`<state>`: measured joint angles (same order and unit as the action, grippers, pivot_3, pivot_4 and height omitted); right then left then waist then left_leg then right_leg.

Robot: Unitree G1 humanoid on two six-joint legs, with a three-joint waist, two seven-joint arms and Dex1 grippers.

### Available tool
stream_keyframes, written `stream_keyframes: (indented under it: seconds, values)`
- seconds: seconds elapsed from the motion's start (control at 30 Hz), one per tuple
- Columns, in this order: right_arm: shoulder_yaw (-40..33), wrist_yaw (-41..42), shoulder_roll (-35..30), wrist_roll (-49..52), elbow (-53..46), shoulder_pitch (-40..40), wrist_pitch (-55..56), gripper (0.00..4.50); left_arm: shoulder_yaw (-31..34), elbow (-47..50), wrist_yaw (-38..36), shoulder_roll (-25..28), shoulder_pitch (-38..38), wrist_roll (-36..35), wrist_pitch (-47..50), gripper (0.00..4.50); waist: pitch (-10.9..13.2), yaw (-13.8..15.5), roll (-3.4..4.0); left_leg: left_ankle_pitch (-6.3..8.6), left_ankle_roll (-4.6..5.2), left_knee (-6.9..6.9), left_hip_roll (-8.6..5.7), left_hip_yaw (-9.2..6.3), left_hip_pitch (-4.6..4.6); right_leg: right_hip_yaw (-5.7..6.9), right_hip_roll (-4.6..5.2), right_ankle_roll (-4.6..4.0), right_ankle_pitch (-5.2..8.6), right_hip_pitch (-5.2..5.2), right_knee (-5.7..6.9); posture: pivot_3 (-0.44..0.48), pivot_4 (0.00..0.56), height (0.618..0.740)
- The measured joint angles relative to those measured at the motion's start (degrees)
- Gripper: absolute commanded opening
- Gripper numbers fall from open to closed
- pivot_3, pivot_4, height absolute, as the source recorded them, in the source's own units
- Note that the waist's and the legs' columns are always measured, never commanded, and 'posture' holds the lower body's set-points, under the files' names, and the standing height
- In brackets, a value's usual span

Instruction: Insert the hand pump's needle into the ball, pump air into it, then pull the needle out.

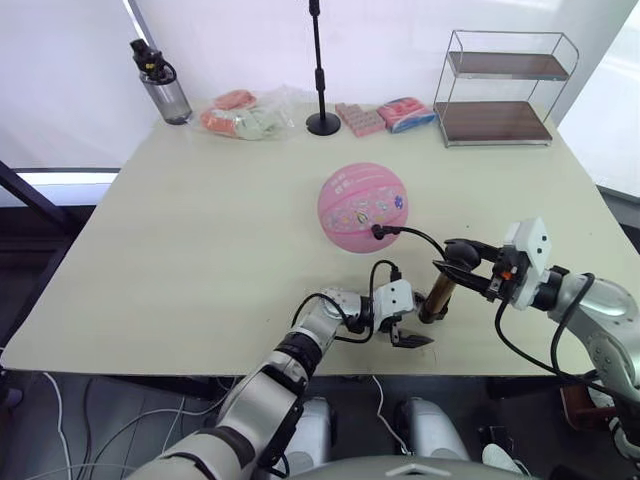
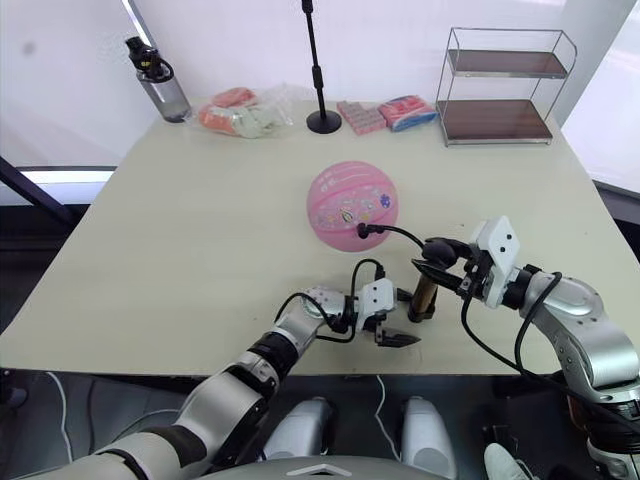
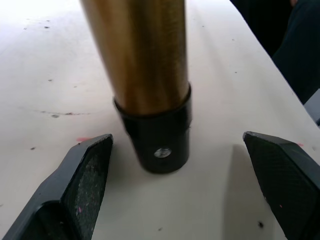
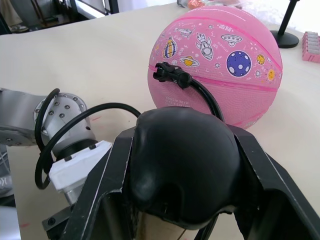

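The pink ball (image 1: 363, 207) lies mid-table. A black fitting (image 1: 380, 231) on the thin hose (image 1: 418, 236) sits against its near side; the needle itself is hidden in the ball. The hand pump (image 1: 437, 297) stands upright near the table's front edge. My right gripper (image 1: 462, 258) is shut on its black handle (image 4: 182, 165). My left gripper (image 1: 410, 337) is open low at the pump's foot. The gold cylinder (image 3: 137, 50) and its black end cap (image 3: 160, 142) stand between the left fingers (image 3: 82, 185), touching neither.
Along the back edge stand a water bottle (image 1: 160, 85), a bag of packets (image 1: 240, 115), a black stand (image 1: 322, 122), pink packets (image 1: 385, 117) and a wire shelf (image 1: 505, 85). The table's front edge (image 1: 200, 372) runs just below my left gripper.
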<state>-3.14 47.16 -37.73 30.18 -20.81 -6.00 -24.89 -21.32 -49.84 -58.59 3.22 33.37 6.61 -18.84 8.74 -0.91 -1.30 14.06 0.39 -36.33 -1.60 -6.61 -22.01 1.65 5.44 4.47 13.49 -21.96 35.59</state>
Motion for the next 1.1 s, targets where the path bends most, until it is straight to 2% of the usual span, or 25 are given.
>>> stream_keyframes:
  seconds: [0.13,0.2,0.23,0.37,0.5,0.87,1.1]
  values:
    - [-0.9,0.0,-0.6,0.9,-1.7,-0.2,-1.3,1.92,2.0,12.1,-1.9,6.1,-5.0,-3.0,5.2,4.49,0.2,0.1,0.27,-0.01,0.00,0.07,-0.09,-0.06,-0.70,-0.01,-0.11,-0.07,0.00,-0.76,0.08,0.000,0.150,0.731]
    - [-1.8,-0.1,-1.4,1.6,-2.5,-0.3,-2.1,1.92,3.2,20.7,-3.2,9.7,-8.5,-5.2,9.4,4.49,0.5,0.4,0.54,-0.02,-0.01,0.06,-0.17,-0.07,-0.82,-0.04,-0.08,-0.29,-0.12,-0.83,0.10,0.000,0.150,0.731]
    - [-1.9,0.0,-1.5,1.7,-2.8,-0.3,-2.3,1.92,3.5,22.0,-3.5,10.3,-8.7,-5.6,10.1,4.49,0.6,0.5,0.60,-0.01,-0.01,0.06,-0.18,-0.06,-0.83,-0.04,-0.06,-0.30,-0.12,-0.83,0.10,0.000,0.150,0.731]
    - [-2.5,0.0,-2.7,2.2,-3.2,-1.1,-3.8,1.92,5.8,38.2,-5.1,13.9,-11.2,-11.7,17.3,4.49,0.9,1.7,0.67,-0.01,0.00,0.03,-0.26,0.03,-0.89,-0.09,0.16,-0.21,-0.07,-0.82,0.06,0.000,0.150,0.731]
    - [-2.6,0.5,-3.6,2.7,-3.3,-1.9,-4.7,1.92,7.3,46.2,-5.8,16.7,-12.1,-15.7,21.8,4.49,1.2,1.7,0.73,-0.01,0.00,0.03,-0.28,0.04,-0.90,-0.09,0.14,-0.11,0.00,-0.82,0.03,0.000,0.150,0.731]
    - [-4.1,1.9,-5.5,4.4,-3.3,-2.4,-6.3,1.92,11.0,57.3,-7.7,24.3,-14.3,-23.4,27.4,4.49,1.6,1.7,0.80,-0.01,0.00,0.00,-0.34,0.35,-0.92,-0.10,0.08,-0.30,-0.11,-0.83,0.05,0.000,0.150,0.731]
    - [-4.8,3.8,-7.2,4.7,-2.3,-2.7,-6.3,1.92,11.8,58.3,-10.0,27.6,-15.6,-26.9,28.6,4.49,1.8,1.7,0.87,-0.02,0.00,-0.08,-0.34,0.45,-0.92,-0.14,0.08,-0.32,-0.12,-0.83,0.10,0.000,0.150,0.731]
